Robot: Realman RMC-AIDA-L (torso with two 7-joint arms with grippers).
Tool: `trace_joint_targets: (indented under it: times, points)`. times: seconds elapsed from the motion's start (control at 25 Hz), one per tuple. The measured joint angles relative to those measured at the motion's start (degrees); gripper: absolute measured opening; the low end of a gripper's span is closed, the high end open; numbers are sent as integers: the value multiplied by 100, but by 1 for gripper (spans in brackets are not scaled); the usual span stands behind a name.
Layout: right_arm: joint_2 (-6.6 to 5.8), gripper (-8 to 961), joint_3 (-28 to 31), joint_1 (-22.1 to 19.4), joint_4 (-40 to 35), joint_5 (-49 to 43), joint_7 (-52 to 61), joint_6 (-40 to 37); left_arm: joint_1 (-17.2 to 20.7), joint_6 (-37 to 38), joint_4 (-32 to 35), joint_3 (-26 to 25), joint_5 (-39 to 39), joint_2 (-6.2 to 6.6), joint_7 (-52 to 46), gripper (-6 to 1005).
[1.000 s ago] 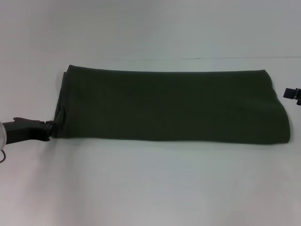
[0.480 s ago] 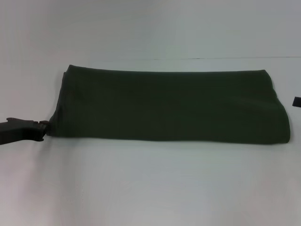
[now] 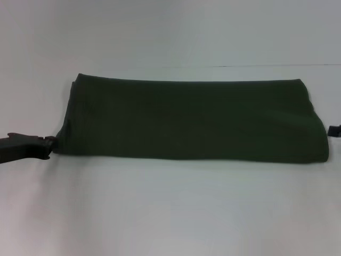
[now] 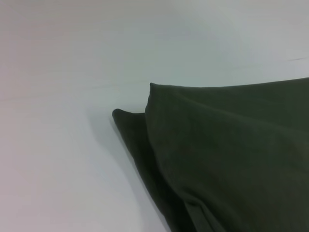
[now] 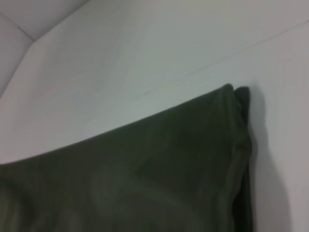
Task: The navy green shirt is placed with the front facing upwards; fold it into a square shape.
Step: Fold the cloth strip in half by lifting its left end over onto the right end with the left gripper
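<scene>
Left gripper (image 3: 51,146) jaws touch navy green shirt (image 3: 192,120) corner.

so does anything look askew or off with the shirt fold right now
Slightly. The navy green shirt lies as a long band, not a square. In the left wrist view an under layer pokes out past the top layer at its left end. The left hand sits at the near-left corner, the right hand by the right end.

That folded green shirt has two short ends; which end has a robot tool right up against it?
The left end of the shirt: the left tool meets its near corner, while the right tool sits just off the other end.
</scene>
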Motion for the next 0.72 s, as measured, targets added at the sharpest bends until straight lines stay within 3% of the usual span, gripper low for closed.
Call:
trace_joint_targets:
  times: [0.24, 0.6, 0.72]
  points:
    - [61, 775, -388, 138, 289, 0, 0, 332, -25, 0, 0, 0, 0, 2, 8, 10]
    - [155, 776, -525, 233, 358, 1, -2, 582, -38, 0, -1, 0, 0, 8, 8, 13]
    - [181, 728, -531, 248, 360, 1, -28, 600, -44, -7, -1, 0, 0, 9, 8, 14]
